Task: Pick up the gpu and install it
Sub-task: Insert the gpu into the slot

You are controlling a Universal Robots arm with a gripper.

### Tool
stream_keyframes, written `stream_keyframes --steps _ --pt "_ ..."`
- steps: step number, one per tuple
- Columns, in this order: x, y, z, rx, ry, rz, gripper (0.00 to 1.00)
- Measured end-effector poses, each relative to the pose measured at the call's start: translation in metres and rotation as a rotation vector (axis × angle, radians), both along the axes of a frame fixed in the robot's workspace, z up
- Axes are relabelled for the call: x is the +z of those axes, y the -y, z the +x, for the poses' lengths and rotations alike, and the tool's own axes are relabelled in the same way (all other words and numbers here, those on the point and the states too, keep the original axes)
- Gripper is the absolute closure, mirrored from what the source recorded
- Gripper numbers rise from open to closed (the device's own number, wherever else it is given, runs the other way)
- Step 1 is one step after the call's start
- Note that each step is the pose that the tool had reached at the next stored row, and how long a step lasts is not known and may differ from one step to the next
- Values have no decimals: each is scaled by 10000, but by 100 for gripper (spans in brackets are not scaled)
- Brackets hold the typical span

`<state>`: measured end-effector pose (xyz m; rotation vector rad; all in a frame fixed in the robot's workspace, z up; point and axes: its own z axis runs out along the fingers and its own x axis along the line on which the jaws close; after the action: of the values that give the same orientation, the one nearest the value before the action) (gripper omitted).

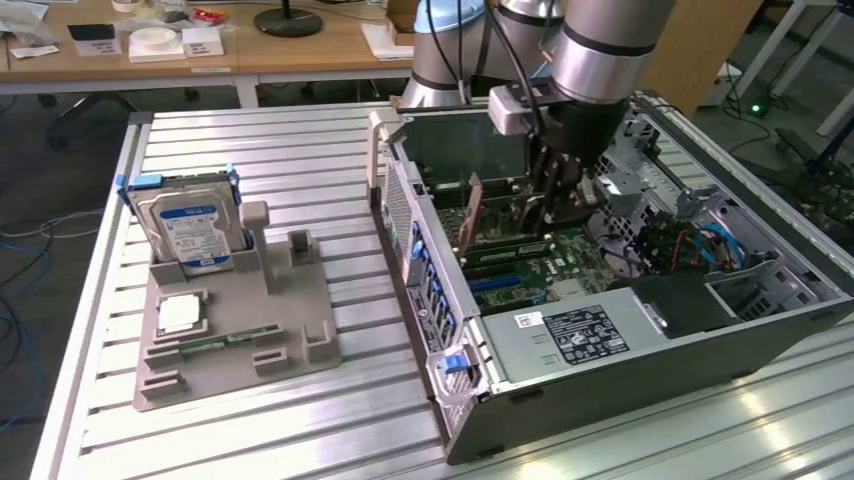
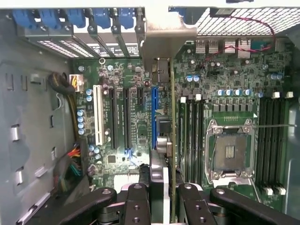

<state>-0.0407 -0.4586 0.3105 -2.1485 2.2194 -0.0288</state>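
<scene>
Gripper (image 2: 161,197) pinched gpu (image 2: 161,136) edge-on inside open computer case (image 1: 747,340); we saw card upright above motherboard (image 2: 225,93), long axis along blue slot (image 2: 154,117), metal bracket (image 2: 164,37) toward case's slotted rear wall.

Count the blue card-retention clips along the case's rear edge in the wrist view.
5 blue clips, in one row above the expansion slots, beside the gpu that the gripper holds. More may be hidden behind the gpu's metal bracket.
</scene>
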Motion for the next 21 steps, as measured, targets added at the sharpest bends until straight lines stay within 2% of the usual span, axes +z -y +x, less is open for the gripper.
stream_keyframes --steps 11,19,21 --pt "-193 10 -39 5 -39 -1 72" --pt "-226 13 -59 9 -39 1 72" --pt "-249 28 -61 10 -49 -3 72"
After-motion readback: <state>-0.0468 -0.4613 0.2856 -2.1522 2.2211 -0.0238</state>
